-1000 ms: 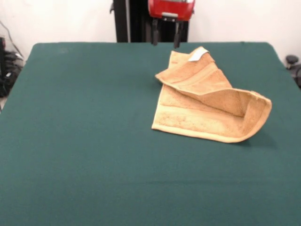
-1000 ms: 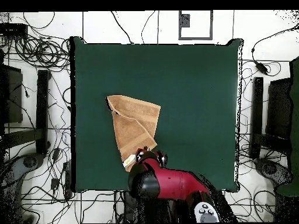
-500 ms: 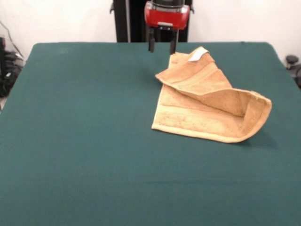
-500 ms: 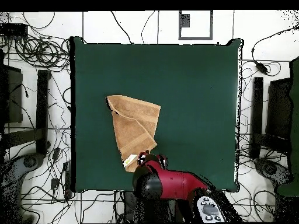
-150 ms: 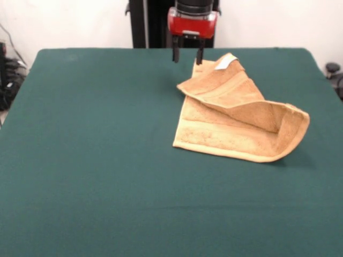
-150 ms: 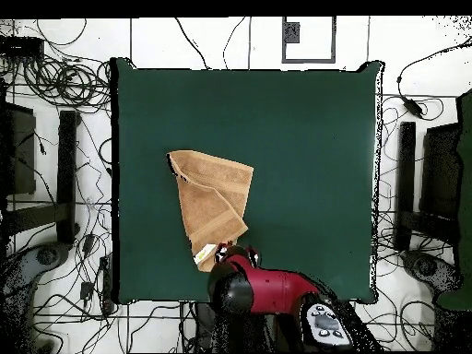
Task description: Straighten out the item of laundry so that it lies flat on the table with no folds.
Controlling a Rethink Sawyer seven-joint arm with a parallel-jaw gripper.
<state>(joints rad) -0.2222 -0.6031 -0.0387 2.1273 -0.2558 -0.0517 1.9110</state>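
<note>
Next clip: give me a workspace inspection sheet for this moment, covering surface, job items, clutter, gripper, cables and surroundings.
Surface: table covered in dark green cloth, bare apart from the towel.
Job items: orange-tan towel lies folded over itself, one layer bulging up along one edge; white tag at the corner nearest the gripper. Not flat.
Clutter: nothing seen on the table.
Gripper: gripper open, fingers pointing down, above the table just beside the tagged corner; holding nothing.
Cables: many dark cables on the floor around the table, none on the cloth.
Surroundings: white wall behind; dark equipment beside the table; no person seen.
</note>
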